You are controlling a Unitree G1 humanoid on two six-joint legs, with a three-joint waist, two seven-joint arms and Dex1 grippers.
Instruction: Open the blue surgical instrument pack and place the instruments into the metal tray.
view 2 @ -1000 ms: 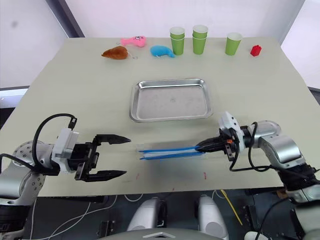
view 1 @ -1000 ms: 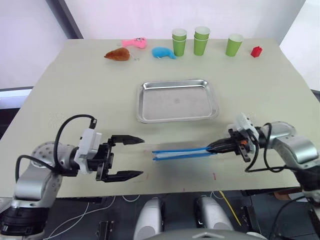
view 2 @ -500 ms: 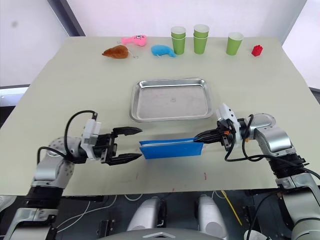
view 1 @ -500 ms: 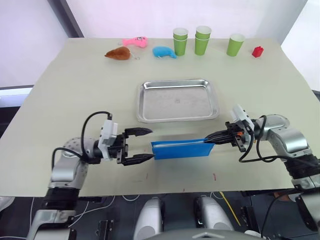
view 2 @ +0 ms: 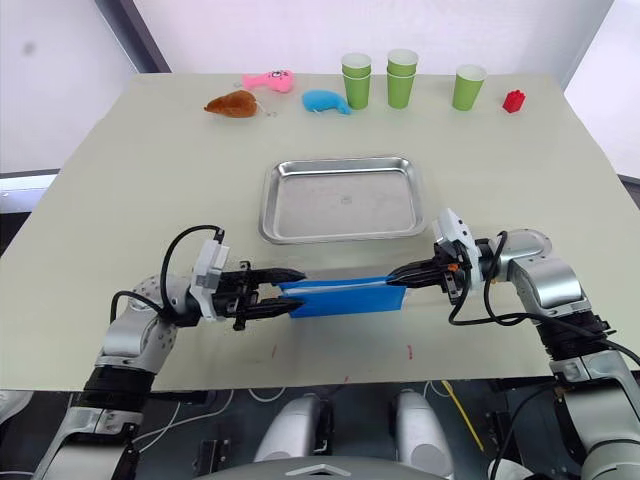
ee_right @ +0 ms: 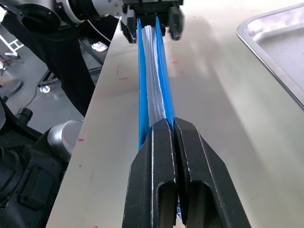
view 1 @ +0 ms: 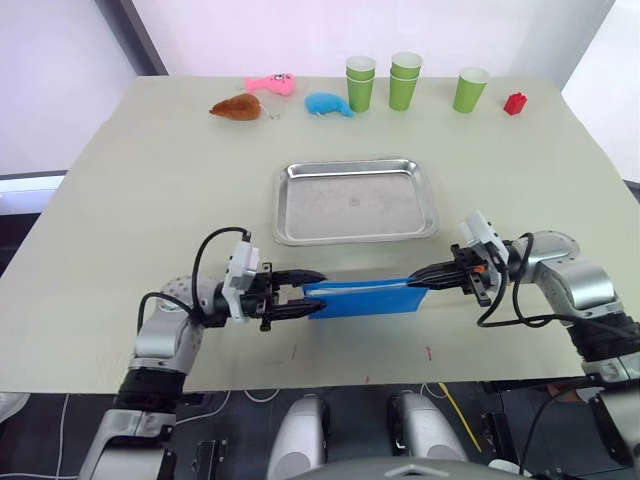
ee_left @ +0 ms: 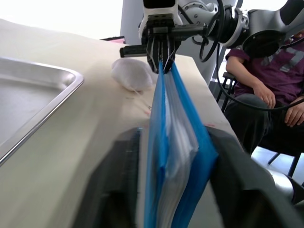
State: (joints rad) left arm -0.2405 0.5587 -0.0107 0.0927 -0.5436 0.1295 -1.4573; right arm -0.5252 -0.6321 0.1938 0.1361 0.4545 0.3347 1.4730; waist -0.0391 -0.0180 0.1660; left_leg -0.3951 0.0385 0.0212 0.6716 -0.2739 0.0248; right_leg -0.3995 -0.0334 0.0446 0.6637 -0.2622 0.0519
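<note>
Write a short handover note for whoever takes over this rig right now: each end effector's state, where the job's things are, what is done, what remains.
Right end effector: shut on one end of the flat bright-blue fabric instrument pack.
Left end effector: fingers either side of the pack's other end; a grip cannot be confirmed.
Pack: on edge above the table, in front of the shallow steel rectangular tray, still closed.
Tray: holds nothing.
Left: open the pack, move the instruments into the tray.

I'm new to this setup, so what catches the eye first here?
The blue surgical instrument pack stands on edge near the table's front, the right gripper shut on one end and the left gripper straddling the other. Just behind it lies the metal tray, with nothing in it.
</note>
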